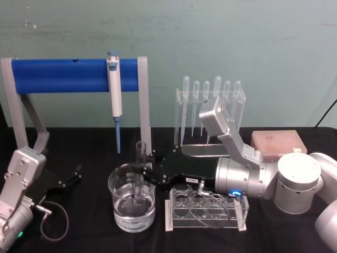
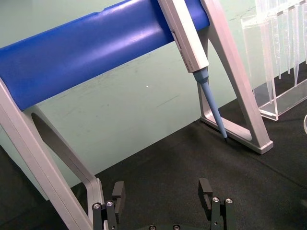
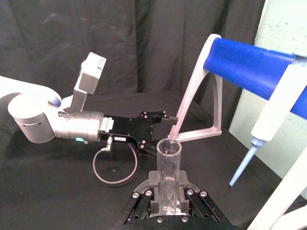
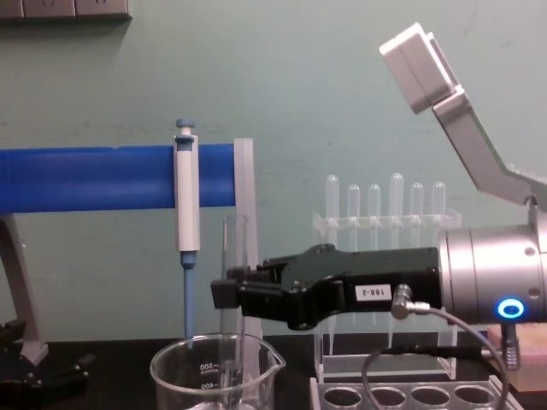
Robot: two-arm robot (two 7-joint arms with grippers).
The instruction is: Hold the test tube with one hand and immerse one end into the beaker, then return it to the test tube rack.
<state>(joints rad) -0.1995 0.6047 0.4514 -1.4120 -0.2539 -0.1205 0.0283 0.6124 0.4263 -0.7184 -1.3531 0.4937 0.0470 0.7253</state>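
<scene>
The test tube point(image 1: 140, 151) stands upright with my right gripper point(image 1: 145, 172) shut on its middle. Its round lower end reaches down inside the beaker point(image 1: 131, 211), which holds clear water. In the chest view the test tube point(image 4: 232, 248) rises above the right gripper point(image 4: 224, 295), over the beaker point(image 4: 214, 371). The right wrist view shows the test tube point(image 3: 168, 167) and its open rim clamped between the fingers point(image 3: 152, 181). My left gripper point(image 1: 73, 177) rests open on the table at the left, apart from the beaker. Its fingers point(image 2: 117, 191) have nothing between them.
A blue bar stand point(image 1: 68, 75) holds a blue-and-white pipettor point(image 1: 114, 89) just behind the beaker. A clear rack of pipettes point(image 1: 210, 105) stands at the back. A clear tube rack point(image 1: 206, 208) lies under my right wrist. A pinkish box point(image 1: 278, 143) sits at the back right.
</scene>
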